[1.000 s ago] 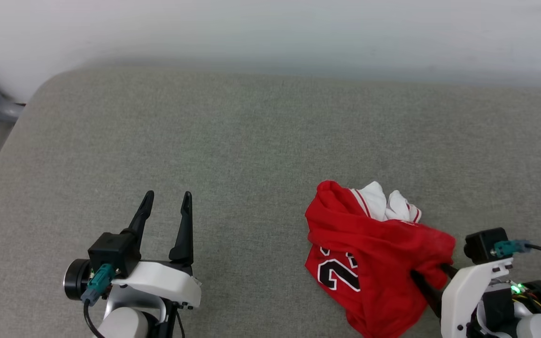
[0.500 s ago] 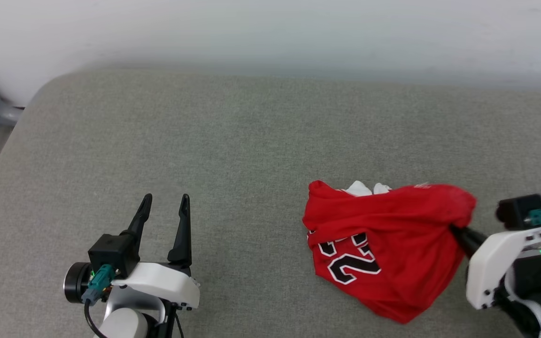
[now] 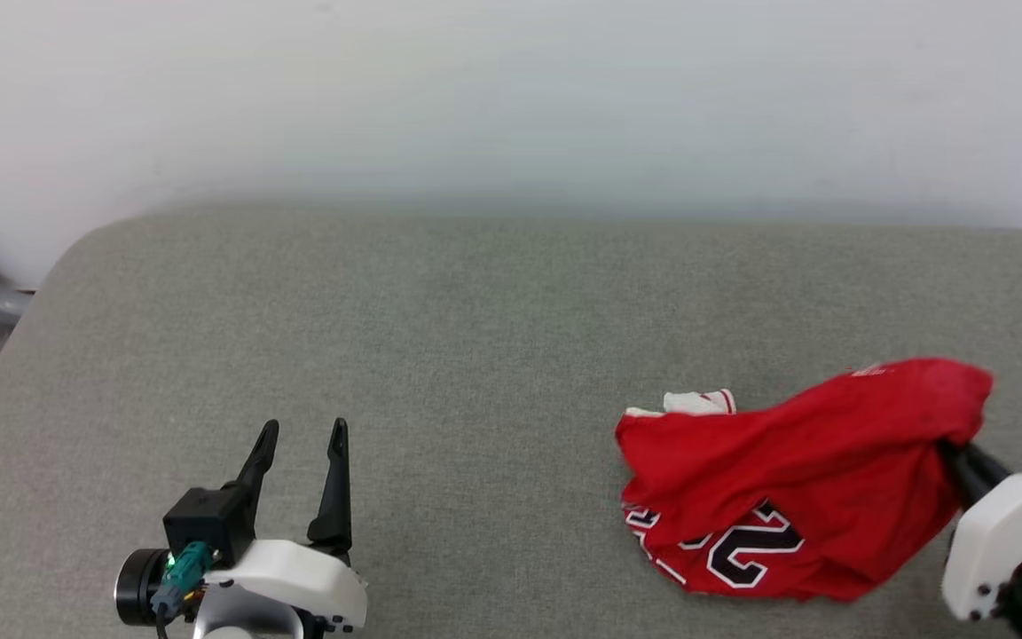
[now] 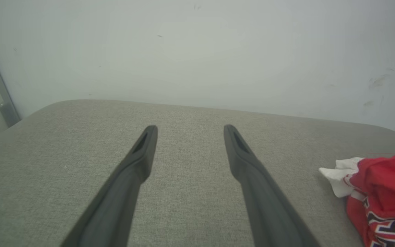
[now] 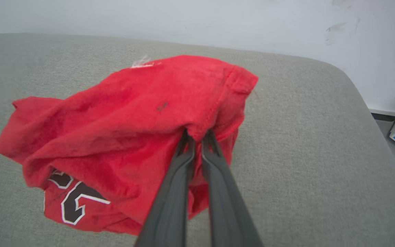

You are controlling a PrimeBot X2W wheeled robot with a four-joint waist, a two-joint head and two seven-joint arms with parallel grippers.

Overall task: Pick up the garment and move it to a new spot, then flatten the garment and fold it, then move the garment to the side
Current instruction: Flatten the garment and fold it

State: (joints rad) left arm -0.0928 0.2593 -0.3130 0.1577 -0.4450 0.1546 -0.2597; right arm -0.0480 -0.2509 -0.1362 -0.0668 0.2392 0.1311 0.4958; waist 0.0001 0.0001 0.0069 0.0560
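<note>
**One small pinch is carrying the whole jersey**

Your right gripper [image 5: 197, 137] is clamping almost shut on a bunched fold of the garment [image 3: 795, 497]. In the head view that red bundle is hanging at the lower right of the frame. Its lower part, with the black numbers, seems to be brushing the grey cushion [image 3: 475, 337]. A scrap of white sleeve [image 3: 697, 402] is poking out at the bundle's upper left. Your left gripper [image 3: 304, 428] is sitting at the lower left with its fingers spread wide and nothing between them, well apart from the cloth.

You are trusting a thin grip. The fingers are biting only a small gather beside a seam, so the weight of the rest, or drag against the cushion fabric, is likely working that fold loose. If it slips, the jersey is landing in a heap. In the right wrist view the cushion's rounded edge is lying to the right of the bundle, so carrying further that way is risking cloth sliding off. The bundle is also twisted, which is likely making the flattening harder.
</note>
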